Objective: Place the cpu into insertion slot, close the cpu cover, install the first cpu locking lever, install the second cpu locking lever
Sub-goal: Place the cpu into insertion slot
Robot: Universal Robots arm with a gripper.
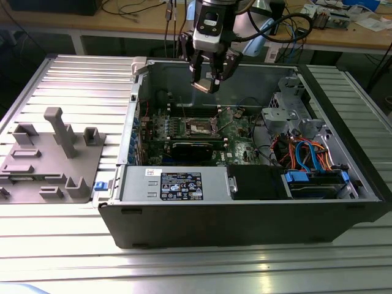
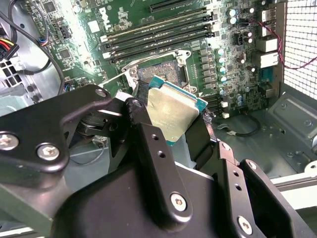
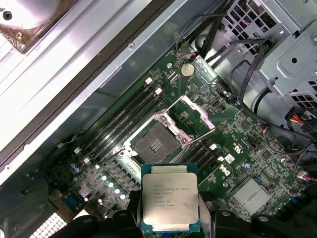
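Above the open case [image 1: 245,214], the gripper [image 1: 205,84] clamps the cpu [image 3: 170,198] by two opposite edges. I judge the cpu light, stiff, slick on top and fragile underneath, so the edges are the right hold. In the exterior view the slot [image 3: 155,144] lies bare at 6 o'clock from the gripper, and its cover [image 3: 190,113] stands open. The case sits on a ribbed metal table [image 1: 184,269], with a bench [image 1: 73,21] at 12 o'clock.

faint print on cpu [image 3: 170,197], case label [image 1: 181,185], unreadable
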